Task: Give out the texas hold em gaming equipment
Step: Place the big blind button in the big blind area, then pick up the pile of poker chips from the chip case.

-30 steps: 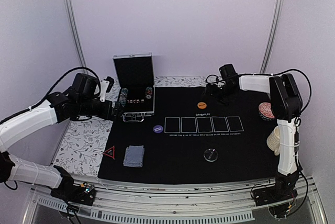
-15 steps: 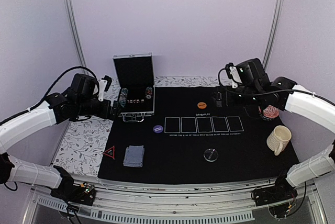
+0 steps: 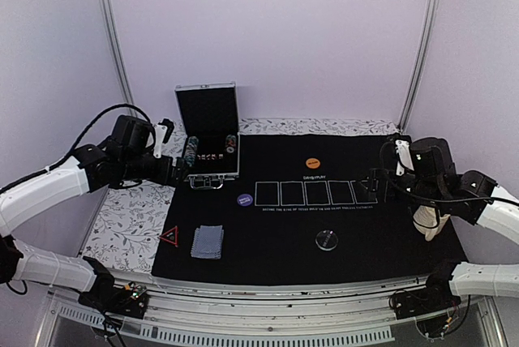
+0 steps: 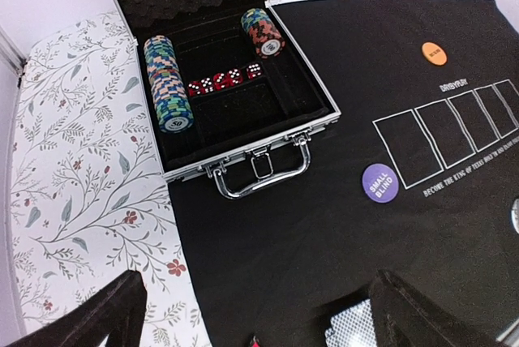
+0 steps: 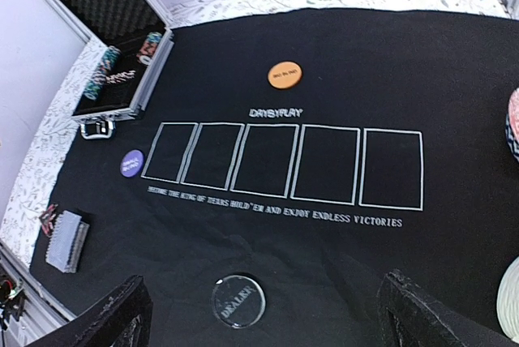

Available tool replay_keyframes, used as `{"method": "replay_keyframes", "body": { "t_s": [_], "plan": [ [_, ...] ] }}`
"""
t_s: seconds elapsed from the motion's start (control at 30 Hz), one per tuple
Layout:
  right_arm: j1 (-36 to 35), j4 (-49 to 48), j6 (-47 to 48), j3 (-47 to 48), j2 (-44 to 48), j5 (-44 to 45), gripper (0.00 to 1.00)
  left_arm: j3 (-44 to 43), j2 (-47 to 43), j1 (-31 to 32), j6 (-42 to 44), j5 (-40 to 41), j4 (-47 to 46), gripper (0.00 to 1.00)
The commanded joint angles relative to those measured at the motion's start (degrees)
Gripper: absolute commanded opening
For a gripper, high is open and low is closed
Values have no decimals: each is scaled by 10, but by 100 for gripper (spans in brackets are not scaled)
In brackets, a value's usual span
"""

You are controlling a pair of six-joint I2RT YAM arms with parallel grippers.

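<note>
Black felt formed the mat (image 3: 357, 229), printed with five white rectangles in a row and laid over a floral-patterned table (image 3: 122, 217).

An aluminium case (image 3: 208, 132) stood open at the mat's far left corner, lid upright. Inside lay a green-and-blue chip stack (image 4: 168, 83) on its side along the left wall, a red-and-black chip stack (image 4: 262, 32) at the back, and a row of red dice (image 4: 225, 79) between them.

On the mat, an orange disc (image 3: 313, 164) lay just beyond the rectangles. A purple disc (image 3: 245, 199) marked "small blind" lay just left of the first rectangle. A clear dealer disc (image 3: 327, 240) lay nearer the arms, well apart from the row. A deck of playing cards (image 3: 207, 242), patterned backs up, sat near the mat's near left corner, with a red triangle marker (image 3: 169, 237) just beside it at the mat's edge. A cream mug (image 3: 428, 221) stood at the right, partly hidden by the right arm.

Left gripper (image 4: 256, 282): jaws spread wide, nothing held, positioned beside the case's near left corner and pointed at its handle.

Right gripper (image 5: 263, 282): jaws spread wide, nothing held, positioned above the right end of the rectangle row.
</note>
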State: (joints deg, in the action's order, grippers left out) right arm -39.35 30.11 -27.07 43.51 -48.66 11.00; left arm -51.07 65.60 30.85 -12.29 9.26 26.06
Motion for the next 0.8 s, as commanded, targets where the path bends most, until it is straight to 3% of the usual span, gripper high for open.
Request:
{"method": "replay_keyframes", "body": {
  "t_s": [0.0, 0.13, 0.3, 0.53, 0.77],
  "plan": [
    [3, -12, -4, -24, 4, 33, 99, 6, 19, -8, -5, -6, -12, 98],
    [38, -26, 17, -24, -20, 25, 99, -5, 37, -8, -2, -24, -11, 98],
    [144, -85, 75, -20, -61, -38, 99, -47, 62, -8, -2, -50, -34, 98],
    [231, -125, 141, 10, -101, -68, 99, -124, 80, -17, -32, -31, -79, 98],
    [244, -101, 201, 81, -122, -102, 99, -70, 55, -33, -27, 34, -141, 98]
  ]
}}
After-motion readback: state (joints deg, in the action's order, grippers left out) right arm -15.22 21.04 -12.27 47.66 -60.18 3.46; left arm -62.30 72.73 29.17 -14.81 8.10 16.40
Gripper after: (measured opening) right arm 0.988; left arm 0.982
